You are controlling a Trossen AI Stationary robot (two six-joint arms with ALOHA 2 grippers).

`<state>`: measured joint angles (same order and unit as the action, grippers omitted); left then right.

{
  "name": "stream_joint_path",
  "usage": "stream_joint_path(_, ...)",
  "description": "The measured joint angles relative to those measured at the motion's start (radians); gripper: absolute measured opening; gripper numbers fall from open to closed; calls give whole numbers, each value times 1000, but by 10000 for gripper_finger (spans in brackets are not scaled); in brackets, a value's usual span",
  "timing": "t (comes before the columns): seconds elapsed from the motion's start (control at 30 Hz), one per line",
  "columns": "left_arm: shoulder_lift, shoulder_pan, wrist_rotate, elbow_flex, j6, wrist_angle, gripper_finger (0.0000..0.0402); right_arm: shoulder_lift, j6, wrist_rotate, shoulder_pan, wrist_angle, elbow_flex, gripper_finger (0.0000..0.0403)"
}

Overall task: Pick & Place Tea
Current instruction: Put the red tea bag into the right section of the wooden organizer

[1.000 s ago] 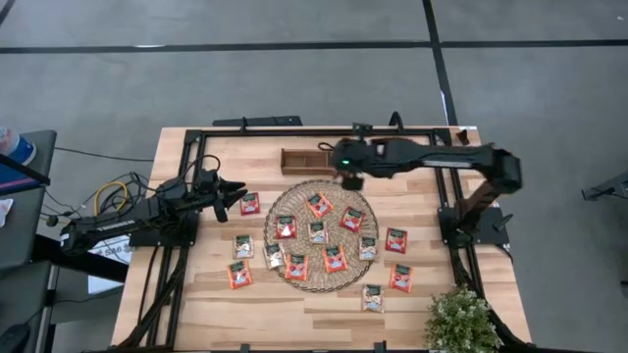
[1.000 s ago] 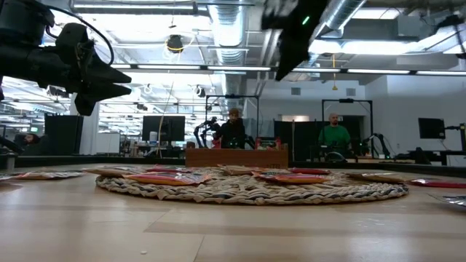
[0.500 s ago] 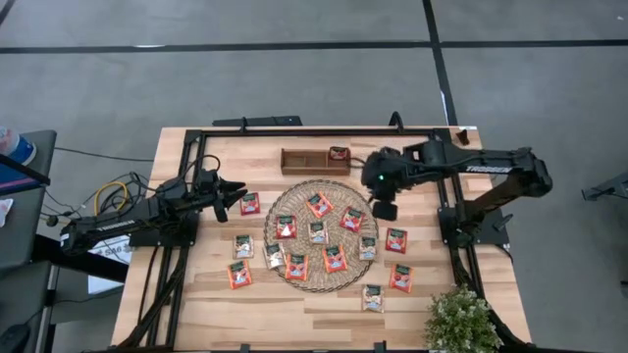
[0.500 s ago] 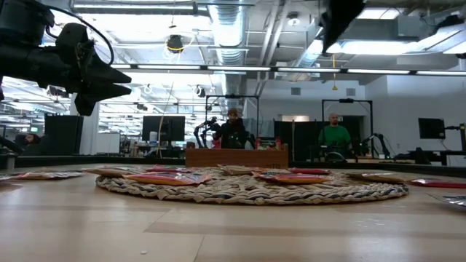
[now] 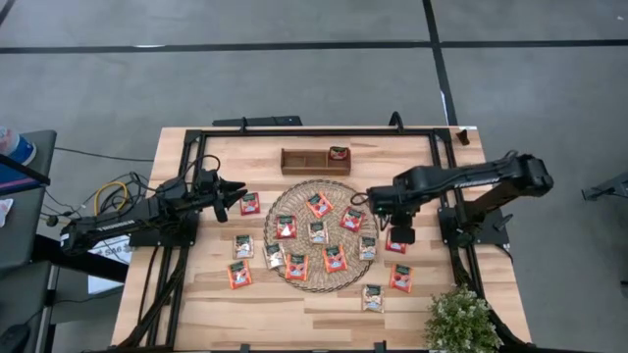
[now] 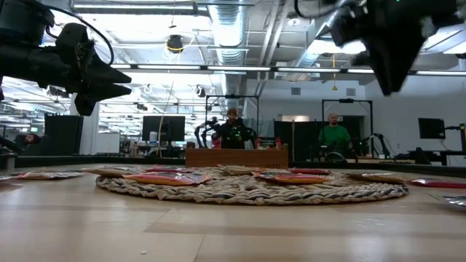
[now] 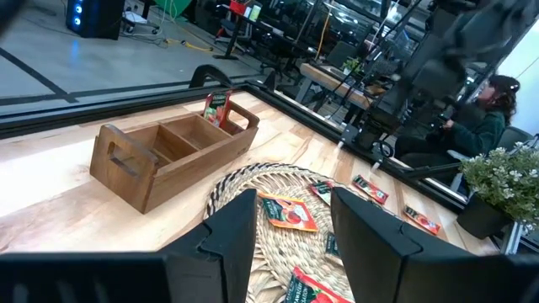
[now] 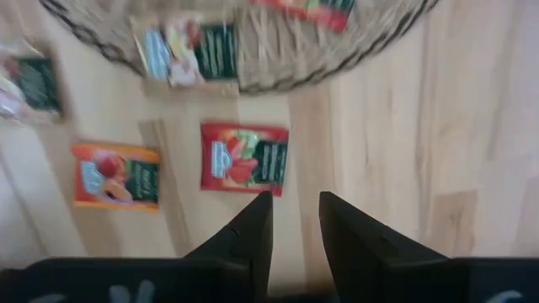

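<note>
Several small tea sachets lie flat on the round woven mat [image 5: 321, 286] and on the table around it. One red sachet [image 5: 340, 153] stands in the right compartment of the wooden tray [image 5: 294, 160]. My right gripper [image 8: 295, 220] points down, open and empty, well above the table just right of the mat. Below it lie a red sachet [image 8: 244, 158] and an orange one [image 8: 115, 175]. My left gripper [image 5: 232, 192] waits at the table's left, level, open, nothing between its fingers [image 7: 232, 236].
A potted plant [image 5: 459, 322] stands at the near right corner. A black frame [image 5: 196, 137] borders the table. More sachets lie left of the mat [image 5: 250, 203] and near its right front [image 5: 400, 277]. Beyond the table, people sit at desks [image 6: 335, 136].
My right gripper has swung from above the wooden tray toward the table's right and near edges, sinking somewhat and tipping to point straight down. The red sachet in the tray's right compartment, covered by the gripper a second ago, now shows.
</note>
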<state>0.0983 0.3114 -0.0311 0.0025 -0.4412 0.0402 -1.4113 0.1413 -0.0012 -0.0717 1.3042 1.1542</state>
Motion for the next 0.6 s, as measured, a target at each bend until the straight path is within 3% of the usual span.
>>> stream_joint_path(0.33, 0, 0, 0, 0, -13, 0, 146, 0, -19, -26, 2, -203, -219, 101)
stream_joint_path(0.6, 0, 0, 0, 0, -47, 0, 146, 0, -19, -27, 15, -327, -358, 177)
